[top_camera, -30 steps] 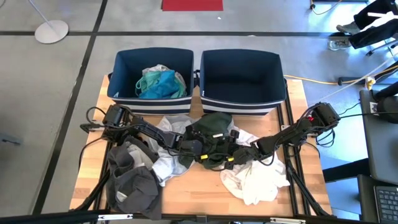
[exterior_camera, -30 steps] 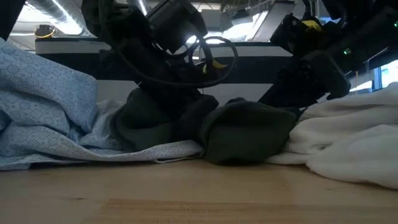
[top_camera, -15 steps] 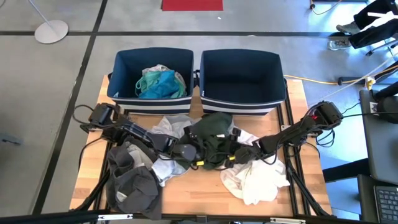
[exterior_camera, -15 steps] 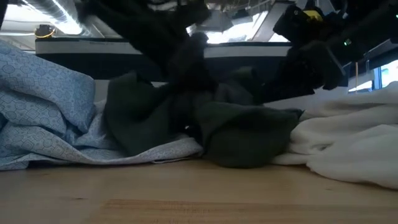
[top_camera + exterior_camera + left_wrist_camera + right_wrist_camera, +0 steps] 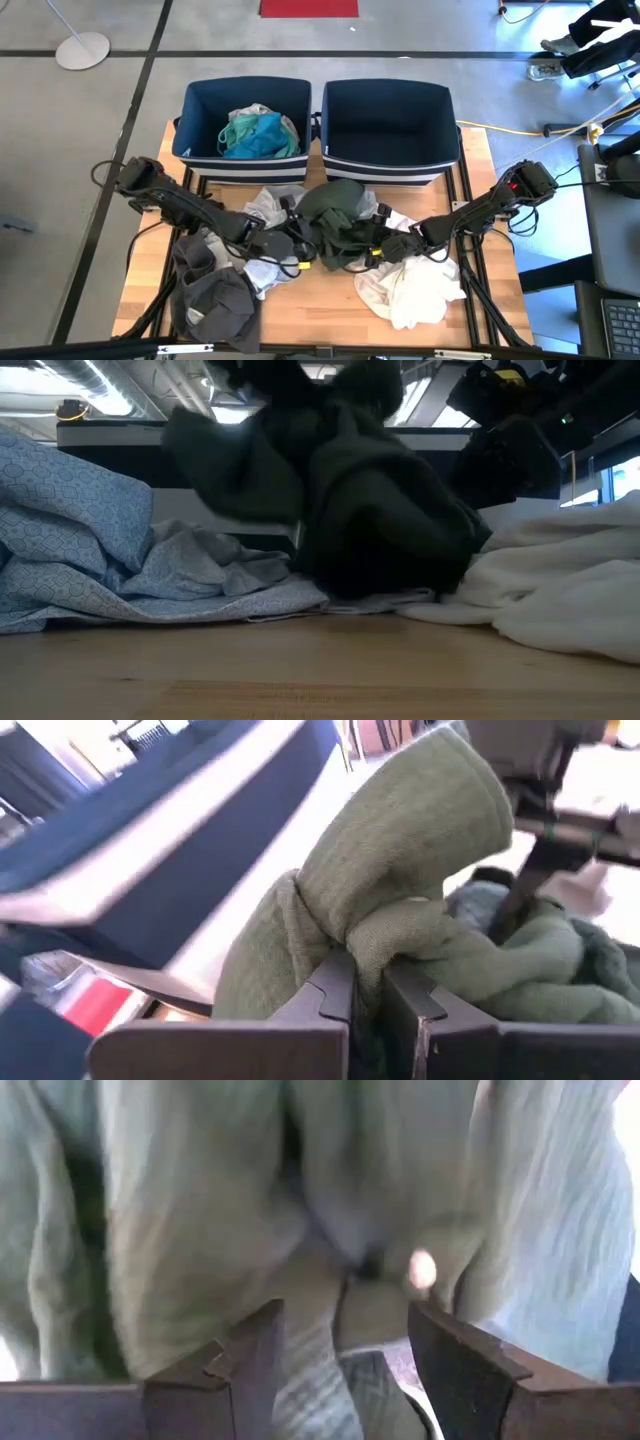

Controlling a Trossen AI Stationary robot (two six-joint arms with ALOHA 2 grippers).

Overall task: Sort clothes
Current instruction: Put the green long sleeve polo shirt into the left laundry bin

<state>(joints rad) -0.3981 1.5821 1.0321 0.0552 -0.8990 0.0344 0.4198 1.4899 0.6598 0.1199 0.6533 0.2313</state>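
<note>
Left gripper (image 5: 366, 982) pinches soft dark green shirt (image 5: 335, 215), now lifted higher off wooden table (image 5: 330, 300) | right gripper (image 5: 340, 1345) half open beside it | next: empty navy bin (image 5: 388, 125).

Dark green garment (image 5: 335, 210) – turquoise garment (image 5: 255, 135) in navy, white-striped bin (image 5: 195, 160).

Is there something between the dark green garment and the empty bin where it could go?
Nothing visible blocks it. The left pincer holds the dark green garment just in front of the empty bin; only that bin's front wall lies between.
</note>
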